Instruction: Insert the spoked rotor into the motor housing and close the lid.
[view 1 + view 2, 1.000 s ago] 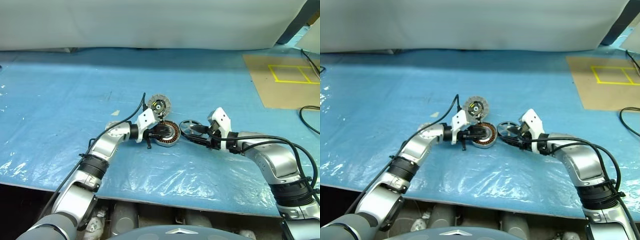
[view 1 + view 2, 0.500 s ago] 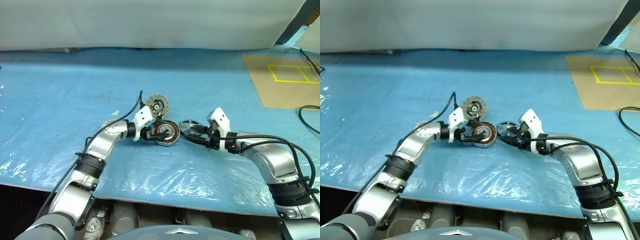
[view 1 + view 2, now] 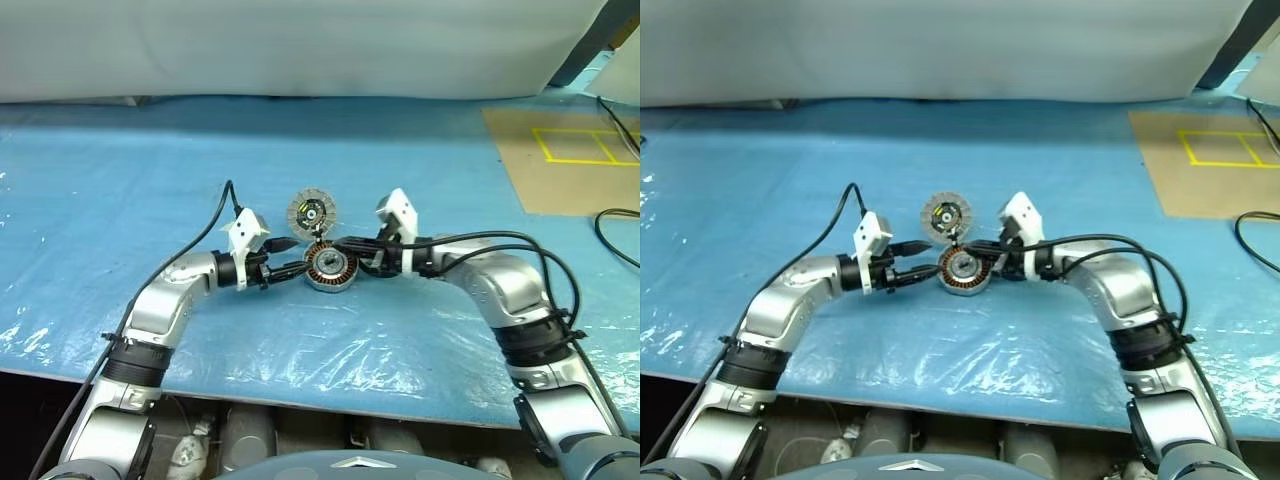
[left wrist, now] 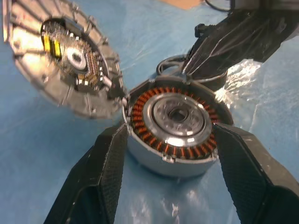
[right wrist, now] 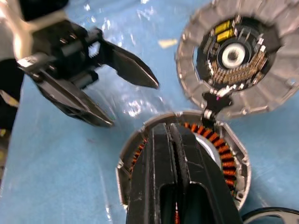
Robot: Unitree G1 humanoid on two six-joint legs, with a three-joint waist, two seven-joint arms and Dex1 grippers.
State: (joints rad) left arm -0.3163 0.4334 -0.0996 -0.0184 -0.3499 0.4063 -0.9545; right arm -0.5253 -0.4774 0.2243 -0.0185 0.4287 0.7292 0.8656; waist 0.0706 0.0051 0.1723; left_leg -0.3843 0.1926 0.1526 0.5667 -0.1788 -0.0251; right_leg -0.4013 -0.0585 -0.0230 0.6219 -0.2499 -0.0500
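Note:
The motor housing, a silver cup with copper windings, sits on the blue sheet. Its ribbed lid stands open, hinged at the far rim. My left gripper is open just left of the housing, its fingers spread narrower than the cup and not touching it. My right gripper reaches in from the right, shut with nothing in it, fingertips over the housing's top. The spoked rotor lies on the sheet right of the housing, mostly hidden under my right hand.
A crinkled blue plastic sheet covers the table, whose front edge runs close to me. A brown board with yellow tape lies at the back right, with a black cable beside it. A white cloth wall closes the back.
My left gripper opened and drew back to the left, off the housing. My right gripper shut and swung left from the rotor to over the housing.

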